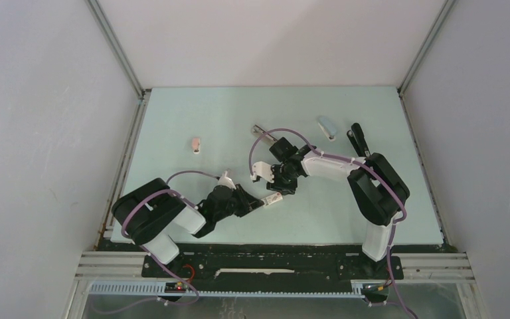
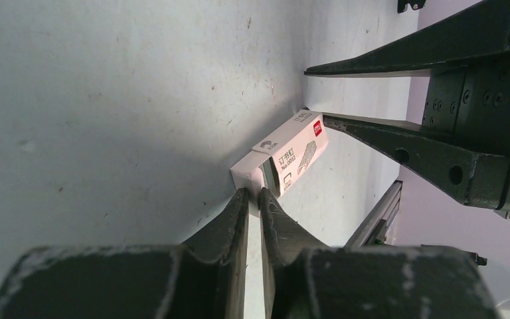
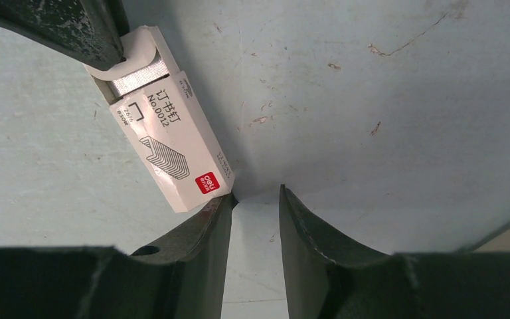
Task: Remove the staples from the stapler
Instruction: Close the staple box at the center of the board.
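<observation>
The worktop (image 3: 385, 86) is pale mint green, flecked with dark scuffs. The box (image 3: 169, 143) is white with black lettering, a grey line drawing and a small red square. The staples (image 3: 136, 74) at the box's open end are silvery.

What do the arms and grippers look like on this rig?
Both alike: left arm and right arm have black joint housings, white links and a purple cable looped outside. Left gripper and right gripper: dark, tapered, scuffed fingers; screw holes on the right's.

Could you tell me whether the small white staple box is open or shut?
Open: the staple box has its tray slid partly out, exposing silvery staples.
</observation>
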`<state>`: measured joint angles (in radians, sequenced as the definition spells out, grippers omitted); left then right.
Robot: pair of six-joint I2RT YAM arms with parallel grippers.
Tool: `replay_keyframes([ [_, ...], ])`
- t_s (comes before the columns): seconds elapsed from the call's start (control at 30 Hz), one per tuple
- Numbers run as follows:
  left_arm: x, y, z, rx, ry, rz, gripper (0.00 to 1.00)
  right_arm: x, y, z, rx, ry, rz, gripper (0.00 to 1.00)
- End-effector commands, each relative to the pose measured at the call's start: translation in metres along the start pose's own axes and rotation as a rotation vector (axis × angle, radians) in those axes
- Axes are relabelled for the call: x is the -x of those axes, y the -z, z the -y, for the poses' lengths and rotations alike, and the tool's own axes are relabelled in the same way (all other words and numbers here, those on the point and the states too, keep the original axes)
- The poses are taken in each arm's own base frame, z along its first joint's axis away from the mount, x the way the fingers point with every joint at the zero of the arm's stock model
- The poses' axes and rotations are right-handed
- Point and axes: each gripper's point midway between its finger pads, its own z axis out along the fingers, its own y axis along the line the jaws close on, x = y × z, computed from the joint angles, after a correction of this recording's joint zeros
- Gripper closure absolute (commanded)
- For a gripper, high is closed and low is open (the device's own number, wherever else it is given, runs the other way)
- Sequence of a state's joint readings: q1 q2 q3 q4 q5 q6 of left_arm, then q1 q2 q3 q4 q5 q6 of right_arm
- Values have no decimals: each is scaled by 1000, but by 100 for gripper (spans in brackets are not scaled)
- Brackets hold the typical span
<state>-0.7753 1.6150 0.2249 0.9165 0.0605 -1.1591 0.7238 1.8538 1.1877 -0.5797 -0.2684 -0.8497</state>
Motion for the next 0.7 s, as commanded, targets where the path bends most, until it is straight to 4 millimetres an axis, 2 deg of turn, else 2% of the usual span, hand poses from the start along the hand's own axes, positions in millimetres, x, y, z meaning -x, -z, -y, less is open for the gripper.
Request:
replay_keyframes([
  [0.0,11,-5,23,-62,-31,19,85,5,-11,-11,43,22,-5,58],
  [0.67,11,-1,25,-70,-30,21,84,9,-14,-17,57,42,-13,58],
])
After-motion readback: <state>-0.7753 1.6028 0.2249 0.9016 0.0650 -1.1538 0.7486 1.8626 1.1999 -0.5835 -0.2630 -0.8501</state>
